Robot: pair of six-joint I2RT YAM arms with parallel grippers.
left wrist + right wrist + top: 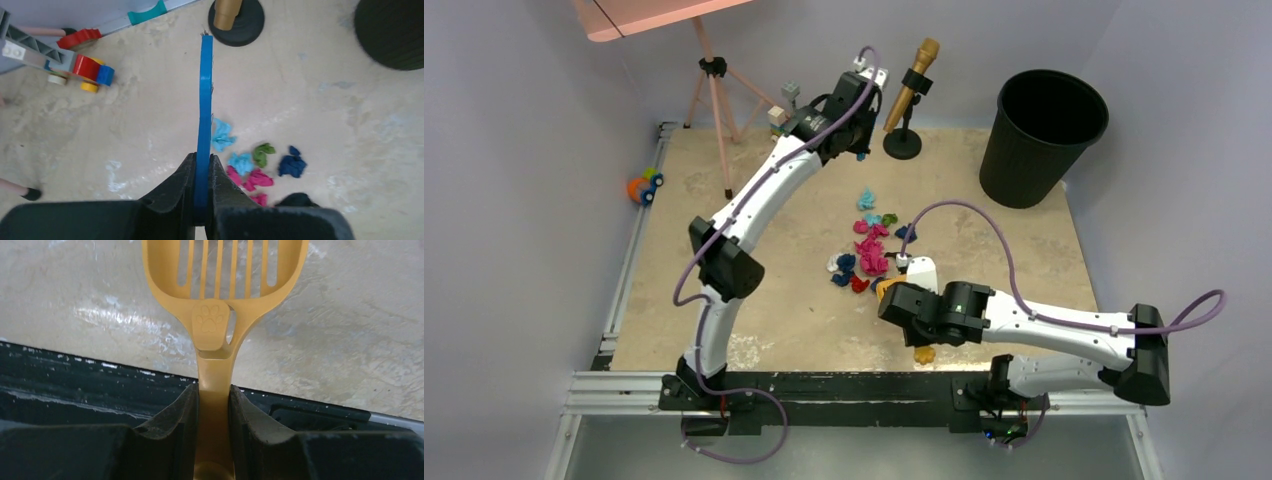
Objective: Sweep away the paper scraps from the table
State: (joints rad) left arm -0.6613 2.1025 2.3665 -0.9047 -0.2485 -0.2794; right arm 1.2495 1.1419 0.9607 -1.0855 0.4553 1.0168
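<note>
The paper scraps (869, 248) lie clustered mid-table: pink, red, navy, teal, green and white wads. My left gripper (854, 140) is at the far side of the beige table (784, 310), beyond the scraps. It is shut on a thin blue brush (204, 100) seen edge-on. The teal, pink, green and navy scraps (250, 165) lie just near-side of the left gripper (202, 161). My right gripper (912, 305) is just near-side of the scraps. The right gripper (214, 390) is shut on the handle of a yellow slotted scoop (225, 270). Little of the scoop (887, 289) shows from above.
A black bin (1042, 135) stands at the far right corner. A microphone on a round stand (904, 140) and a tripod (719, 110) stand at the back. A toy train (75, 62) sits at the far left, a toy car (644, 186) off the left edge.
</note>
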